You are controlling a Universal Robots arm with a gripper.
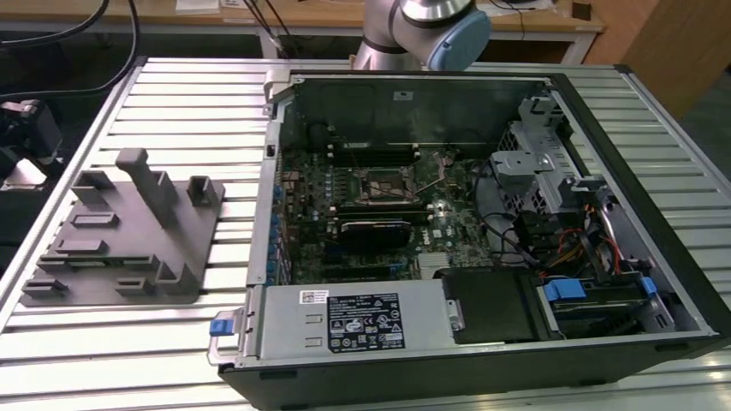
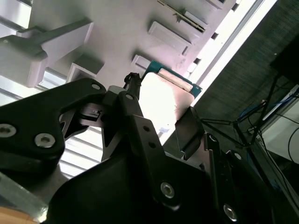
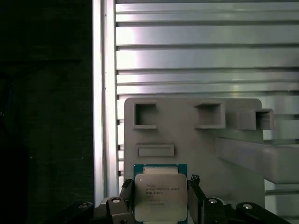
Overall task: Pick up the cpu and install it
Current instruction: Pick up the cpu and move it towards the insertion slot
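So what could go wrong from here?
The tool pinches the cpu only by its thin edges, so it might slip or tilt. The socket sits low in the case, near cables, so a tilted cpu could land crooked and perhaps damage it.

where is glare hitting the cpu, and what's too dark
Second wrist view: the cpu is blown out white on top. First wrist view: the cpu is evenly lit, while the slatted table glares. Exterior view: the computer case interior lies in shadow.
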